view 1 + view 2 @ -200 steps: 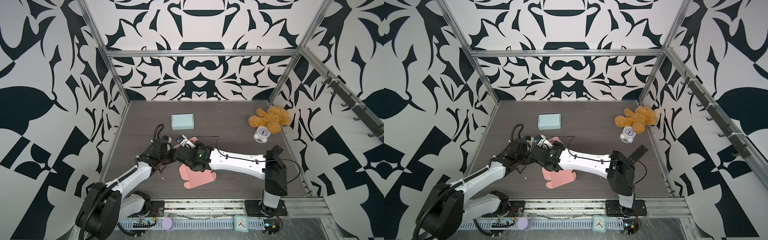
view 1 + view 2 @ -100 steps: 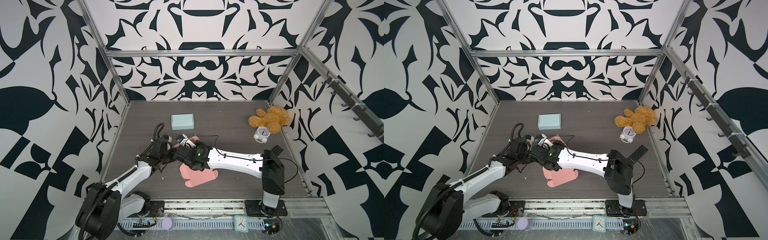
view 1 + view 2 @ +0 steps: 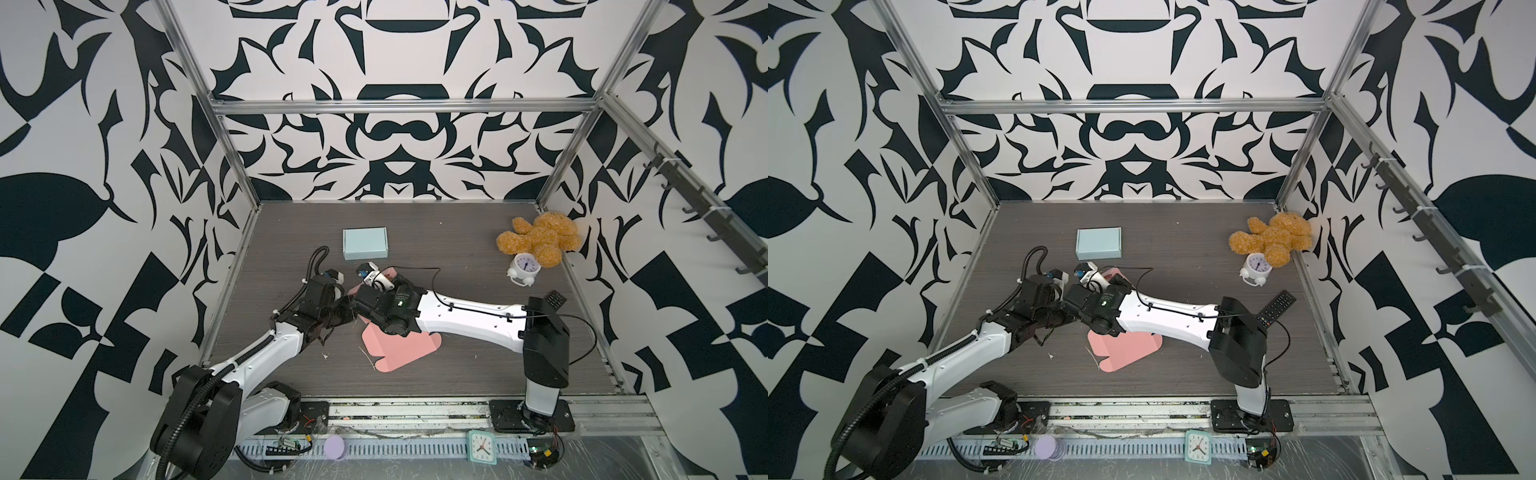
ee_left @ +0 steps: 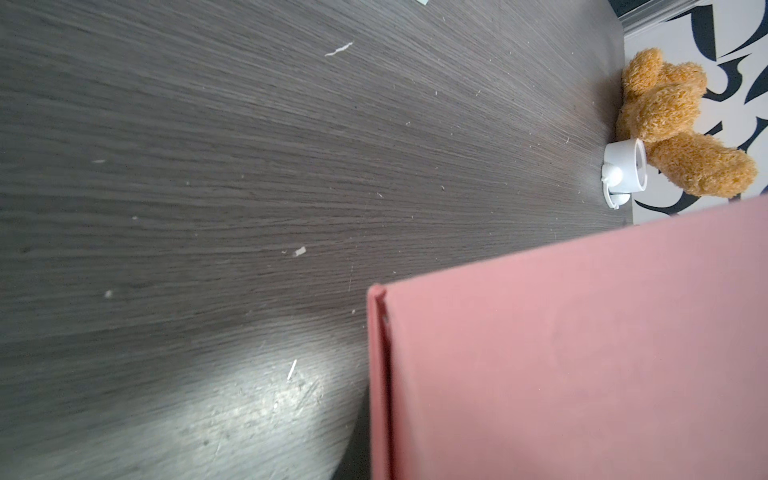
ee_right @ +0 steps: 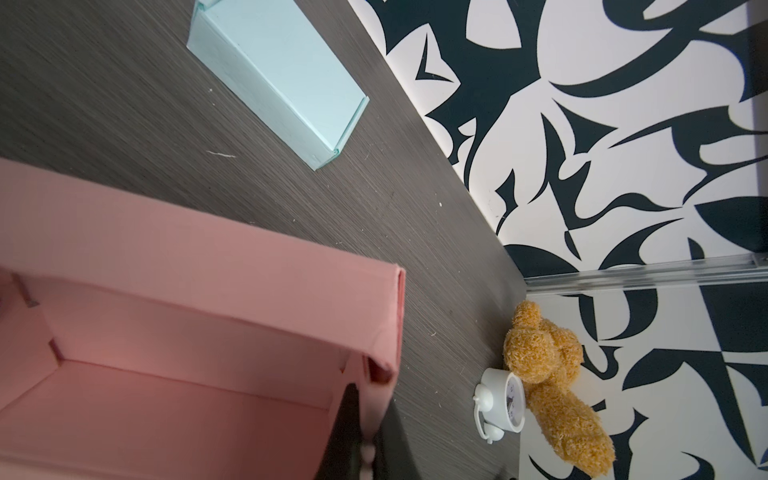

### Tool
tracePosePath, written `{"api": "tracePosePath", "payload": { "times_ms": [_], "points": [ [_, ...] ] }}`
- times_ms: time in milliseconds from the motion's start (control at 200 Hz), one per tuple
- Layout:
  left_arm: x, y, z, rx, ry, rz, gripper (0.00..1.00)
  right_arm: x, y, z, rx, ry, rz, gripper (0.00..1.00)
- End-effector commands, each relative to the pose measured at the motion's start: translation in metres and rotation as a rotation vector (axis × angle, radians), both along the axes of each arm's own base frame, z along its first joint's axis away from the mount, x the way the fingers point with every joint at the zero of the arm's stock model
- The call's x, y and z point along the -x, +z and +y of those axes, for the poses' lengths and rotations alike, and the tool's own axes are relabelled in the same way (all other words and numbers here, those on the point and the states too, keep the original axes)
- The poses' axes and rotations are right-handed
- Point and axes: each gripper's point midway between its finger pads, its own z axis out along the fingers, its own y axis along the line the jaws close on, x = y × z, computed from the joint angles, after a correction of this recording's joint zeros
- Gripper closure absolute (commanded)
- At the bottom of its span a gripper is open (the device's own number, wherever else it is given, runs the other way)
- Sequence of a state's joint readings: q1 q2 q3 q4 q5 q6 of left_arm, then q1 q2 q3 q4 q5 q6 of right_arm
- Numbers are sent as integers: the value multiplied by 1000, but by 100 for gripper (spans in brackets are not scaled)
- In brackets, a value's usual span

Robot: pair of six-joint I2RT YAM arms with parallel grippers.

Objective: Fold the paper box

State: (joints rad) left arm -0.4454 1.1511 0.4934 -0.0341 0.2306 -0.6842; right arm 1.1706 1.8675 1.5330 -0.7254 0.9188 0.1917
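Pink paper box (image 3: 399,349); small box (image 3: 365,244) at 12 o'clock is pale blue. Teddy bear (image 3: 540,239) golden-brown, alarm clock (image 3: 524,268) white. Table (image 3: 457,232) dark grey woodgrain, walls (image 3: 390,137) black-and-white swirls.

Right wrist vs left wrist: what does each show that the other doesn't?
Right wrist only: the pink paper box's open inside with raised walls, the right claw shut on one wall, and the light blue box in plain view; left wrist catches at most a sliver of it.
Left wrist only: the pink paper box's flat outer face, with just a sliver of the left claw visible.
Both: teddy bear, white alarm clock, dark table.
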Motion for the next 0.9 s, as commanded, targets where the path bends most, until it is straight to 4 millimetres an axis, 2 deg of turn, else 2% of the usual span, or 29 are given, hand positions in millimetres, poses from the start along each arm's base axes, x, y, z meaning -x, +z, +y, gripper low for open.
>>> {"api": "tracePosePath", "payload": {
  "times_ms": [0,95,235,435,500,765,895],
  "points": [
    [-13,39,-18,78,-53,-108,100,-2,-11,-6,81,-5,1,100],
    [-13,39,-20,79,-53,-108,100,-4,-13,-7,110,-14,-11,100],
    [-15,38,-19,72,-46,-108,100,-1,-20,-5,79,-17,8,82],
    [-16,39,-19,75,-45,-113,100,0,-16,-7,36,-13,7,80],
    [-17,40,-19,77,-44,-114,100,-1,-19,-7,44,-17,9,81],
    [-16,41,-19,79,-42,-119,100,-5,-24,-8,83,-25,-5,96],
    [-16,41,-19,78,-40,-117,100,-6,-28,-7,102,-29,-3,96]
  ]
}}
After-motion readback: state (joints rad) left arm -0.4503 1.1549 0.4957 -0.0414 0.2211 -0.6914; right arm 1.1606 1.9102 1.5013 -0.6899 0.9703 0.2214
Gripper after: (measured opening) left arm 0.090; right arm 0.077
